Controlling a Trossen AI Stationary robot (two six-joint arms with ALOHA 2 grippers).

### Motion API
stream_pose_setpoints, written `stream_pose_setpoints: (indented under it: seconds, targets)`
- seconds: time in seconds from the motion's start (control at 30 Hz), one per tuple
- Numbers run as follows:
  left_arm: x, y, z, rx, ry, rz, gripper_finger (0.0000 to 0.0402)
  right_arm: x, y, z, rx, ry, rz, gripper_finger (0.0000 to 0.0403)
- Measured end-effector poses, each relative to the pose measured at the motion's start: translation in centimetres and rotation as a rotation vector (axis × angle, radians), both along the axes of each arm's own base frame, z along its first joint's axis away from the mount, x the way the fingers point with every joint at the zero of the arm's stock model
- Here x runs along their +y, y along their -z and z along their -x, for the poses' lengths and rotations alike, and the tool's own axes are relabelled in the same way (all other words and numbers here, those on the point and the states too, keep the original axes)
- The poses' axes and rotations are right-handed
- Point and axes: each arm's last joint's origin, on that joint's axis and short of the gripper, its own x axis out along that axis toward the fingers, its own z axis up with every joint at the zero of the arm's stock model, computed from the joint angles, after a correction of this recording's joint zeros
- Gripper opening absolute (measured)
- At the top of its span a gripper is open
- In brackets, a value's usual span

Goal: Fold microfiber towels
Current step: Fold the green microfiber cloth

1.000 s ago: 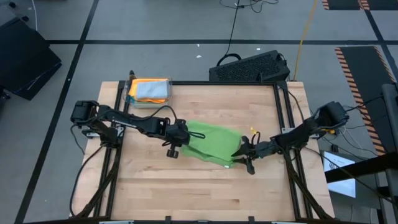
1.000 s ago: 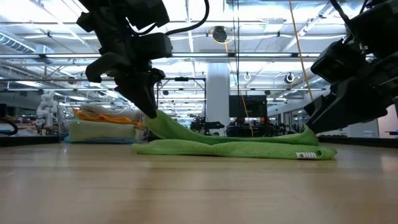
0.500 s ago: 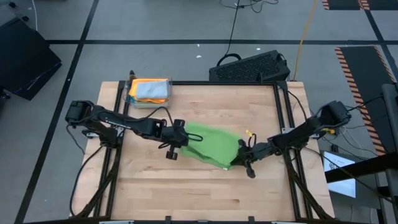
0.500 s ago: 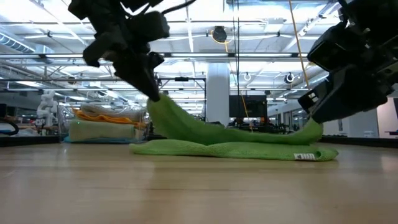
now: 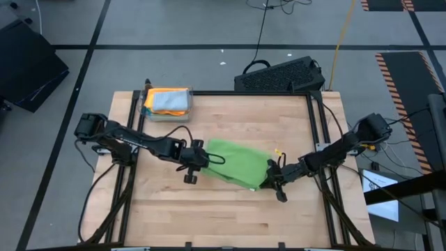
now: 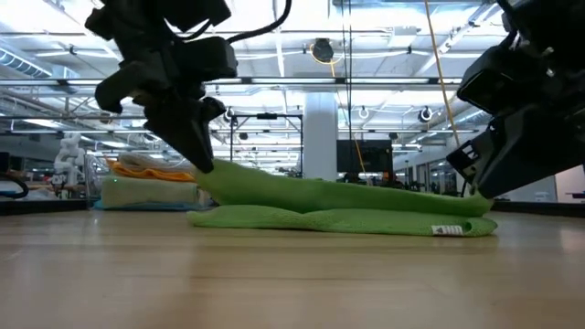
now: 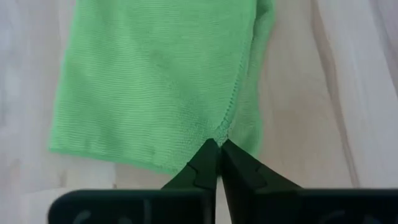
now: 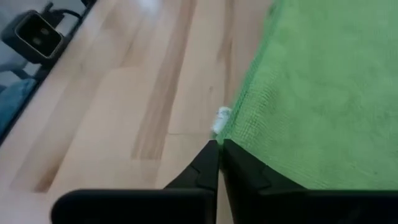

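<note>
**Both claws pinching the bright green towel, one at each end**

So the left claw (image 5: pixel 197 157) is clamped tight on the left edge of the bright green towel (image 5: pixel 239 162). In the left wrist view the two dark fingers (image 7: pixel 205 167) are pressing together right on a corner of the fabric, no gap between them at all. From the low view that claw (image 6: pixel 199 160) is holding its end up off the bench (image 5: pixel 223 209), so the cloth is sloping down from it toward the right.

The right claw (image 5: pixel 274 176) is doing the same on the other end: fingers (image 8: pixel 209 163) pressed together on the towel's edge, just beside the little white tag (image 8: pixel 221 118). In the low view it's sitting low (image 6: pixel 482 190), close to the wood, with the tag (image 6: pixel 446 229) showing on the bottom layer.

The towel itself is lying around the middle of the bench, doubled over: a lower layer flat on the wood and an upper layer stretching between the two claws. The weave is looking pretty smooth in both wrist views.

Further out, a stack of folded towels (image 5: pixel 167 102) is sitting at the back left corner of the bench, orange and a pale blue-grey one showing on top. Well apart from the green one. Behind the bench on the floor, a black crate-looking thing (image 5: pixel 280 74) is lying near the back right corner.
</note>
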Motion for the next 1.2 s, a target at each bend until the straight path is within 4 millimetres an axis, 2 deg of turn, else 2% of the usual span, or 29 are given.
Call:
stream_pose_setpoints:
  seconds: [0.13,0.23,0.3,0.4,0.5,0.57,0.67,0.8,0.9,0.97,1.2]
  targets:
    - [-0.1,0.9,0.6,0.026,-0.011,0.054,0.0038,0.2,0.0,-0.1,0.001,-0.029,-0.045,0.0045]
    - [-0.2,0.8,0.7,0.050,-0.026,0.114,0.0063,0.3,-0.5,0.0,0.011,-0.087,-0.117,0.0070]
    - [0.0,0.4,1.0,0.083,-0.047,0.126,0.0083,0.2,-1.0,0.1,0.009,-0.117,-0.150,0.0086]
    - [0.5,-1.2,1.1,0.062,-0.081,0.149,0.0112,-0.4,-1.9,0.4,-0.019,-0.096,-0.111,0.0108]
    - [1.3,-2.7,0.6,-0.043,-0.094,0.149,0.0137,-1.3,-2.6,0.5,-0.084,-0.010,0.003,0.0122]
    - [2.1,-3.8,-0.4,-0.196,-0.136,0.112,0.0146,-2.0,-2.7,0.3,-0.140,0.070,0.090,0.0124]
    - [4.1,-4.3,-2.0,-0.355,-0.231,0.030,0.0147,-3.1,-2.1,0.1,-0.173,0.147,0.170,0.0120]
    - [7.5,-3.1,-2.6,-0.342,-0.308,-0.015,0.0138,-4.8,-1.0,-0.3,-0.161,0.274,0.231,0.0105]
    - [9.5,-1.6,-3.0,-0.303,-0.324,0.033,0.0137,-5.4,-0.3,-0.7,-0.158,0.296,0.251,0.0091]
    - [9.8,-0.1,-3.4,-0.263,-0.300,0.052,0.0136,-5.8,0.3,-1.1,-0.164,0.308,0.266,0.0081]
    - [9.0,3.5,-4.6,-0.178,-0.205,0.026,0.0136,-7.2,2.3,-1.9,-0.151,0.353,0.313,0.0042]
